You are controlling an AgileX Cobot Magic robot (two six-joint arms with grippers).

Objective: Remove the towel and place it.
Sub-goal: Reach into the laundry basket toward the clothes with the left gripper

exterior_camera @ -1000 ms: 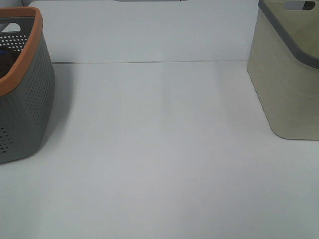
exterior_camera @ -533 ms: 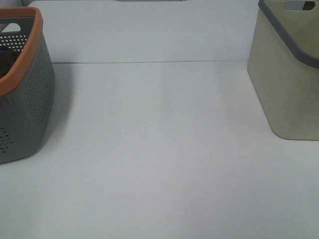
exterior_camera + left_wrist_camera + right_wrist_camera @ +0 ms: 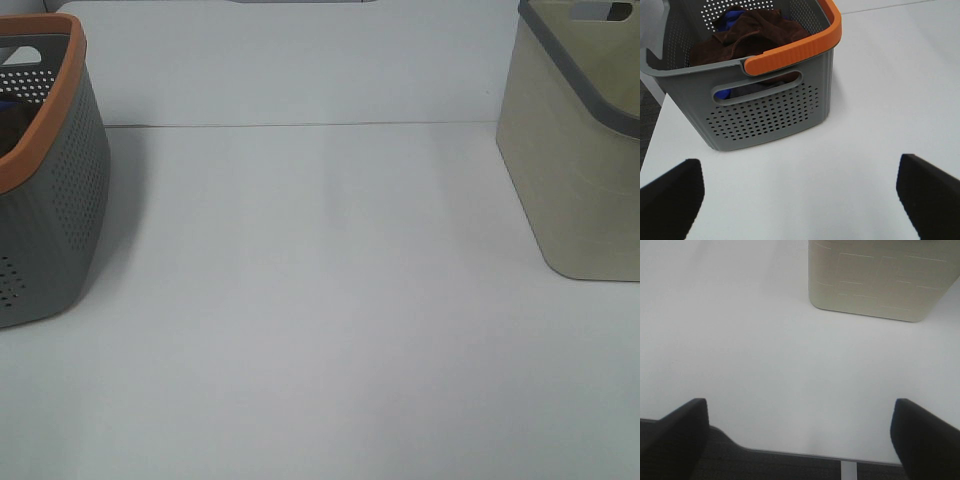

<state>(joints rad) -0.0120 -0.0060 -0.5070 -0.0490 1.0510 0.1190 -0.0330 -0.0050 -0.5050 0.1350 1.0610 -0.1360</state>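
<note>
Brown towel lies crumpled inside the grey basket at the left edge of the table. It rests on a blue cloth, which shows only at the far side of the heap and through the handle slot. Nothing holds the towel yet. The left gripper hangs over the table on the near side of the basket, its fingers spread wide with nothing between them. The right gripper is likewise wide apart and empty, and it faces the beige bin at the right of the table. In the high view neither arm enters the picture.

I judge that the step in hand is the approach of the left arm to the basket, so the task is at its beginning. To do it well, the gripper should first rise over the orange rim and come down from above. It should not push the wall, because the basket looks light and may slide. The fingers should close on a raised fold of the brown cloth and not go deep — otherwise the blue cloth may come up with it. The lift should be straight and high enough that the hanging corners clear the rim. Where to place it the task does not say — the bare table or the bin both seem possible.
</note>
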